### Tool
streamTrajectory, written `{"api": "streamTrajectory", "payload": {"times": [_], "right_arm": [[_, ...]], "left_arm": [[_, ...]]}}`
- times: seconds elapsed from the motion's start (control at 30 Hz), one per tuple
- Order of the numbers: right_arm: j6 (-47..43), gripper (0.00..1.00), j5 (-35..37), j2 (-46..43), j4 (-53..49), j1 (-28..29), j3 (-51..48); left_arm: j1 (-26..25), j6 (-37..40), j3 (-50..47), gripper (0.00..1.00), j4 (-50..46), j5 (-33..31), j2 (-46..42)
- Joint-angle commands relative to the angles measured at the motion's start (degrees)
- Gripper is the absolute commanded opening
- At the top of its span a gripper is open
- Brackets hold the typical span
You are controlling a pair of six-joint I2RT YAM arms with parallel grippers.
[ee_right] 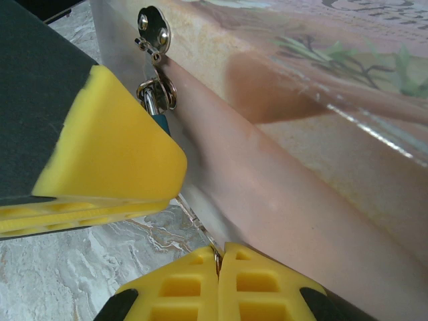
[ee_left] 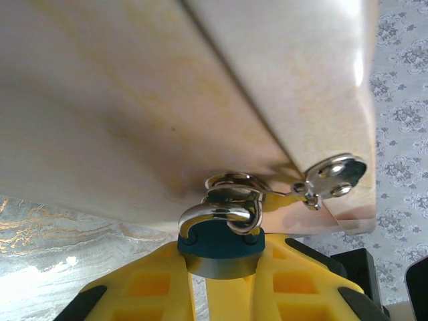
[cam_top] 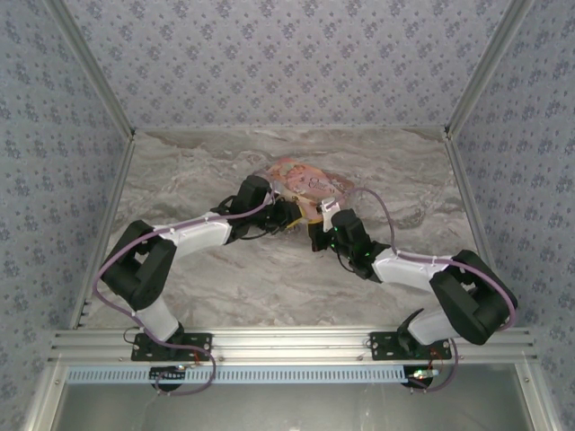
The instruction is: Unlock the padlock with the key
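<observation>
**Key poised below the held padlock**

Left gripper [ee_left: 224, 271] pinches the padlock [ee_left: 217, 242] by its body. The shackle is threaded through the clasp on the near side of the box [ee_left: 167, 100], which sits mid-worktop [cam_top: 269, 287] toward the far edge. Right gripper [ee_right: 219, 255] has its jaws pressed together on the key [ee_right: 198, 224], a thin sliver aimed up at the lock, tip hidden behind the left finger. Keyhole can't be seen. Best bet: keep the lock steady, line the key up straight, feed it slowly, then twist. A skewed push could bend it or make it slip.
</observation>
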Motion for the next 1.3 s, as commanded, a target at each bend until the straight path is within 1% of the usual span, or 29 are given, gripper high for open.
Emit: {"api": "streamTrajectory", "payload": {"times": [0.0,0.47,0.67,1.27], "right_arm": [[1.4,0.0,2.0,0.0,-1.6,0.2,1.1],[1.6,0.0,1.8,-0.1,-0.6,1.0,1.4],[1.9,0.0,-0.6,-0.2,2.2,0.9,1.4],[3.9,0.0,-4.5,2.3,7.7,-0.6,3.9]], "left_arm": [[-0.2,-0.1,0.5,0.12,3.4,1.8,-2.4],[0.0,-0.1,0.5,0.12,3.5,2.0,-2.7],[-0.1,-0.1,0.5,0.12,3.5,2.1,-2.6],[-0.1,-0.8,0.7,0.12,3.9,2.4,-2.7]]}}
